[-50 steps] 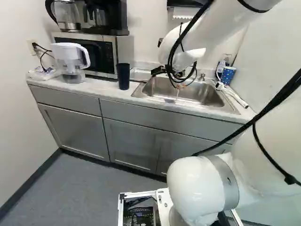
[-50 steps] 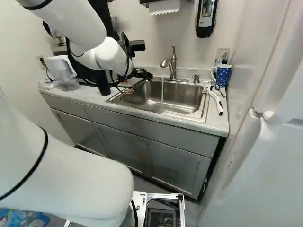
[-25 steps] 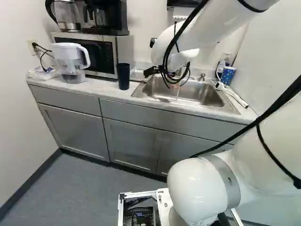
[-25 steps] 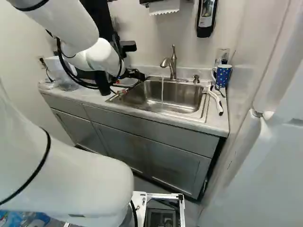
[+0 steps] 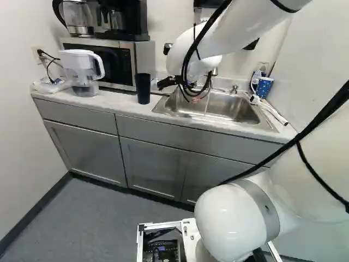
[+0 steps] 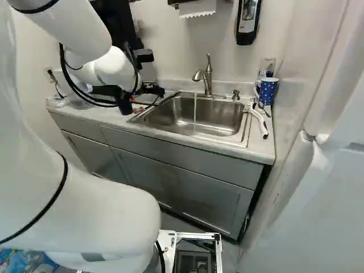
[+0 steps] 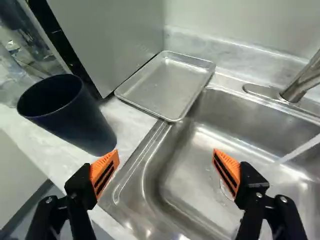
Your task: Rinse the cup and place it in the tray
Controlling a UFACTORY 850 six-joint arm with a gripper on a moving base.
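Cup (image 7: 75,117), dark blue: found upright, mouth up, on the counter (image 7: 125,120) beside the sink (image 7: 172,192), near the microwave (image 5: 103,61). Tool (image 7: 165,154): open, nothing between its fingers; I note it above the sink's edge, with the cup outside its grasp, past one finger. Tray (image 7: 165,85): lies flat beside the microwave, behind the cup, one corner reaching over the sink's rim. Faucet (image 6: 208,79): running, a thin stream (image 6: 195,108) falling into the sink.

Step in hand, in my judgement: reaching for the cup. I should carry the tool across at a height that clears the cup's mouth, centre the cup between the fingers, and only then come in around its sides. Coming in from the present side without lining up risks the nearer finger knocking the base. The body narrows toward its foot, so I would grip squarely, around the middle, firmly enough to resist slipping once wet, but gently, as the wall may be thin plastic. The microwave and tray leave limited room behind; a straight lift is advised before any sideways travel.

For the rinse, I recommend bringing the mouth under the stream, then tipping the cup over the sink to drain. The tray should be approached from above, since a push could shift its overhanging corner.
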